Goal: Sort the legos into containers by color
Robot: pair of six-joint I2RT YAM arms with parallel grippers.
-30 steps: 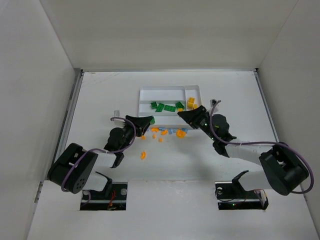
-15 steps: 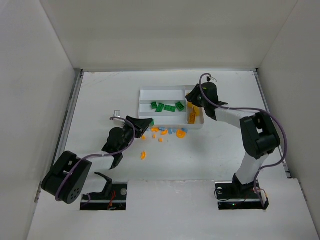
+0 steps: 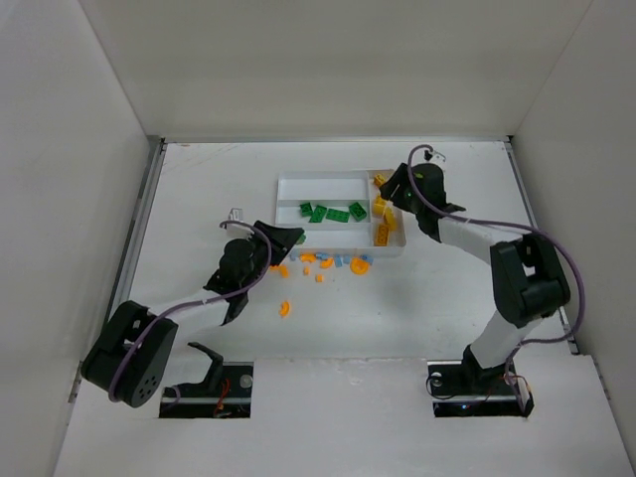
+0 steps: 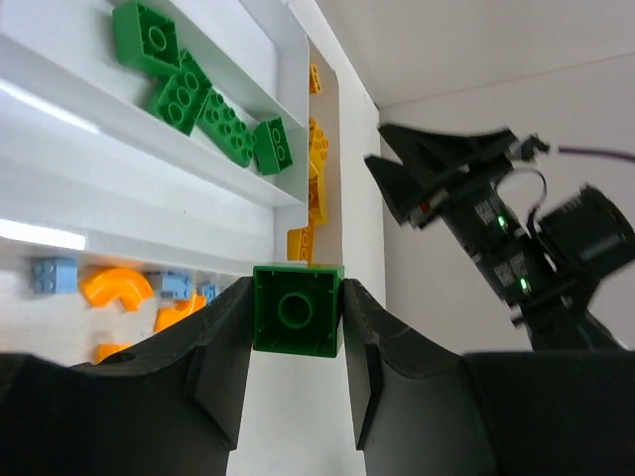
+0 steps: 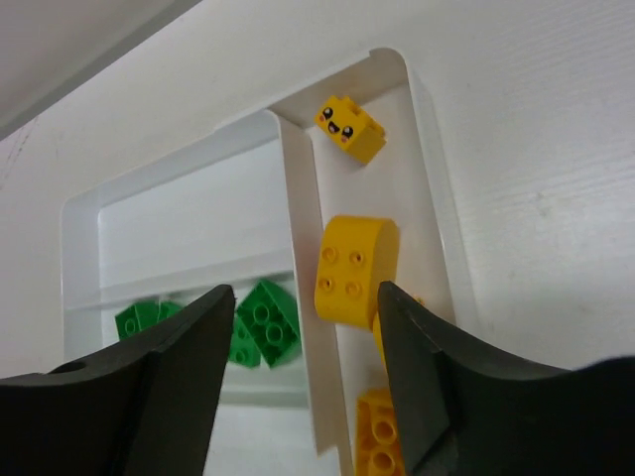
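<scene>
The table [image 3: 199,199] is flat and white, and it sits inside a white box of a room. There is a plain wall at the back [image 3: 328,70], one on the left [image 3: 60,199] and one on the right [image 3: 586,149]. A thin grey strip [image 3: 139,234] runs along the left edge of the table. At the near edge is a white ledge where the two arm bases [image 3: 214,383] sit in dark cut-outs. The white tray [image 3: 318,185] lies toward the back of the table, a bit right of the middle. Green bricks [image 3: 328,212] lie in its middle long slot. Yellow bricks [image 5: 355,270] lie in the short end slot on the right, and a small yellow one with a face [image 5: 349,129] is at the far end of that slot. Orange and light blue pieces [image 3: 328,262] are scattered on the table just in front of the tray, and one orange piece [image 3: 285,308] lies alone, nearer the arms. The left gripper [image 3: 286,238] is near the front left corner of the tray, pinching a square green brick [image 4: 298,309] between its two fingers. The brick seems to be up off the table, but the top view is too small to be sure. The right gripper [image 5: 303,302] hangs over the end slot with its fingers spread wide and nothing between them.
</scene>
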